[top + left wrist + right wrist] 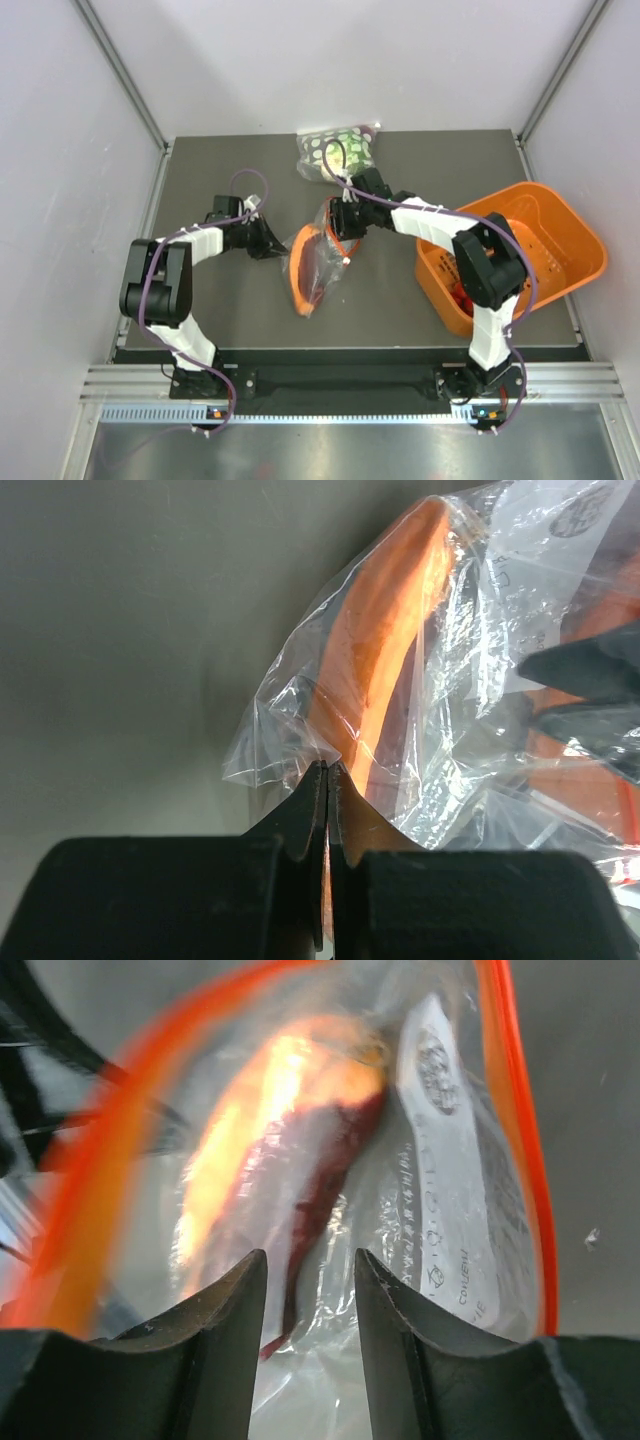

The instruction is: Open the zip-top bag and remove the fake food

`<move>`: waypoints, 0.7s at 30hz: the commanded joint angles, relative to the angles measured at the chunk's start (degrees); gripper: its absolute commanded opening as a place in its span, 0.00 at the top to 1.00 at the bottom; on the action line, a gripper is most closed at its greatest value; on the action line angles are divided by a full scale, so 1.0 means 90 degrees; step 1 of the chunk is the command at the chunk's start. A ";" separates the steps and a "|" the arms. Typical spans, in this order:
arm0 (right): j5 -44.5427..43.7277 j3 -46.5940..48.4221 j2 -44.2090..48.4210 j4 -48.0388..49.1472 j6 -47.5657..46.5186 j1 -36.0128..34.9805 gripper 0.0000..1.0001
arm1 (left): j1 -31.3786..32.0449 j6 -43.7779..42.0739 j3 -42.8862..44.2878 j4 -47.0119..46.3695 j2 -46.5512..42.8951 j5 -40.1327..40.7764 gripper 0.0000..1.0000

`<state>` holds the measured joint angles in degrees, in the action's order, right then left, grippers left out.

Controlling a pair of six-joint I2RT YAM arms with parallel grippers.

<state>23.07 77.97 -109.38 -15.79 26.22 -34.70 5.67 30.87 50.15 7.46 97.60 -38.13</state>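
Clear plastic edged with a red-orange zip strip [517,1140] made up the zip-top bag [312,268], which lay on the dark table [240,310] at the centre of the overhead view, between my two grippers. My left gripper [270,243] met the bag from the left of the frame. In the left wrist view its fingers [316,810] were pressed together, pinching a fold of the bag's film at the lower centre, with the orange side of the fake food curving away toward the upper right. My right gripper [346,226] reached the bag's upper end from the right. In the right wrist view its fingers [235,1300] stood spread apart at the bottom of the frame, closed on nothing. The strip ran up both sides of that view, left and right. Between those two runs, inside the bag, lay the fake food [330,1170], a part bright orange, part dark red elongated piece. Its thin lower tip showed in the gap between my fingers, and I could not tell whether either finger touched it. A white label [440,1070] sat just right of the piece, in the upper right. An orange basket [590,240] stood at the right edge of the table. A second bag [338,150], with green-and-white spotted contents, rested at the top centre, well apart from the first
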 commanded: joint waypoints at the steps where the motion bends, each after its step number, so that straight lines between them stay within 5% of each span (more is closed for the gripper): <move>1: -0.0317 0.0057 -0.0249 -0.0179 0.0231 -0.0129 0.59 | 0.0092 0.0027 0.0150 -0.0273 0.0073 0.0047 1.00; 21: 0.0552 -0.0773 -0.0590 0.1706 0.0885 -0.0266 0.51 | 0.0600 -0.0051 0.0170 -0.0234 0.0376 0.0330 1.00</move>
<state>25.36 71.57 -114.10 -6.96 32.32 -36.03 10.41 31.00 50.33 7.18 100.62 -35.92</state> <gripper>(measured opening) 0.489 0.011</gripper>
